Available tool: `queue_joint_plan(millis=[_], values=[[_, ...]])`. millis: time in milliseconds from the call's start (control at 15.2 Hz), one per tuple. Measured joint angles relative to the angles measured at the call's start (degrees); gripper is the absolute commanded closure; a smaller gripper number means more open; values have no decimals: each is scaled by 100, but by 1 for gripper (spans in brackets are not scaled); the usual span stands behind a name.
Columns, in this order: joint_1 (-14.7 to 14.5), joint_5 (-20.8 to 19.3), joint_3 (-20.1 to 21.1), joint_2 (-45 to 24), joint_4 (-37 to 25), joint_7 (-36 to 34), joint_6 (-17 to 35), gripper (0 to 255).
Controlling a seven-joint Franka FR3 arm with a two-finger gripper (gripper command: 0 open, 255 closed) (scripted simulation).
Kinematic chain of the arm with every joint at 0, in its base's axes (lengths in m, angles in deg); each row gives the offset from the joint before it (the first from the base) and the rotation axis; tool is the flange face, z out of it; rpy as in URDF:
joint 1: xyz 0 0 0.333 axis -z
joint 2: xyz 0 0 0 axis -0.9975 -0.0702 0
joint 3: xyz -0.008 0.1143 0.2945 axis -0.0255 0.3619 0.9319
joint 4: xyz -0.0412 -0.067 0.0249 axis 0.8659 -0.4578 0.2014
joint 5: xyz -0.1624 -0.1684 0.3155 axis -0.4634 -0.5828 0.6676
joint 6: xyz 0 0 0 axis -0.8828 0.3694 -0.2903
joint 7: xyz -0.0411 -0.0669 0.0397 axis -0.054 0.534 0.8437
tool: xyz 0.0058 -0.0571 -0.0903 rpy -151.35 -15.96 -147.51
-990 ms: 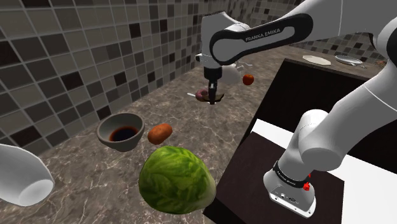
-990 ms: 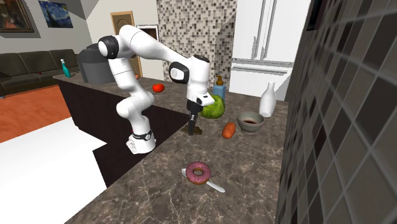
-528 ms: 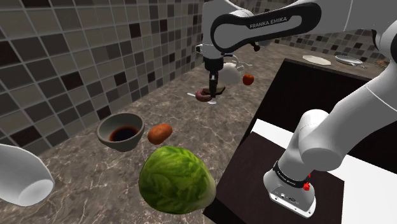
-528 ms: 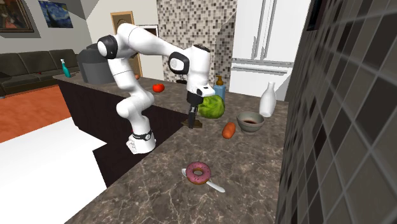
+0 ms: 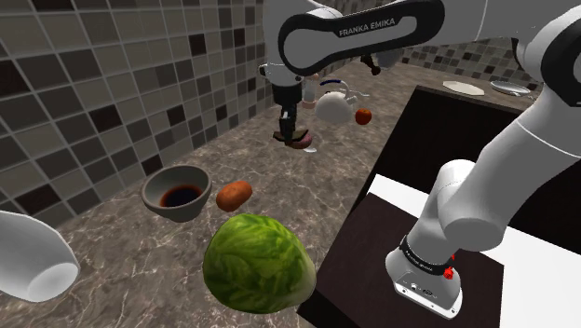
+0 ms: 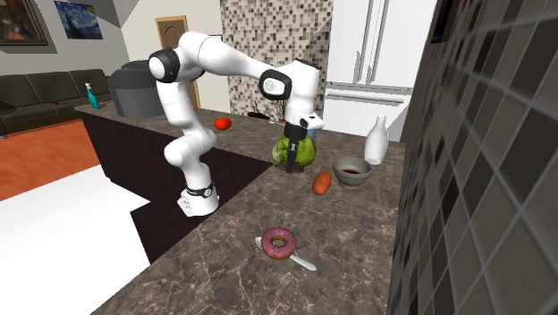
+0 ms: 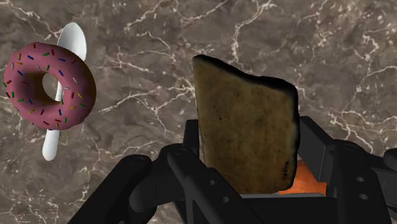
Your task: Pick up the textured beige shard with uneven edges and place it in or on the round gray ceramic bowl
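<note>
I have the shard [image 7: 245, 124] pinched between the jaws of my gripper [image 5: 288, 129], off the counter [image 5: 121, 256], well apart from the bowl [image 5: 149, 187]. Carrying across and releasing into the bowl remain.

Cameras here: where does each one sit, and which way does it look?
Shoulder view: beside the stand, looking down along the counter toward the tiled wall; the arm and tool show.
Second exterior view: at the counter's far end, facing back at the whole arm; pink doughnut nearest.
Wrist view: on the hand, looking down at the counter; the tool's black fingers clasp the brown shard.
Shared: doughnut in the second exterior and wrist views; bowl in both exterior views.
</note>
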Motion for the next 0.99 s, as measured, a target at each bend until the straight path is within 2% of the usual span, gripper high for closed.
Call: queue_joint_plan(millis=[462,990], values=[[-333,112,418,-1048,-1173,-710,-167,255],[-732,37,733,-2514,-3031,-1411,-599,255]])
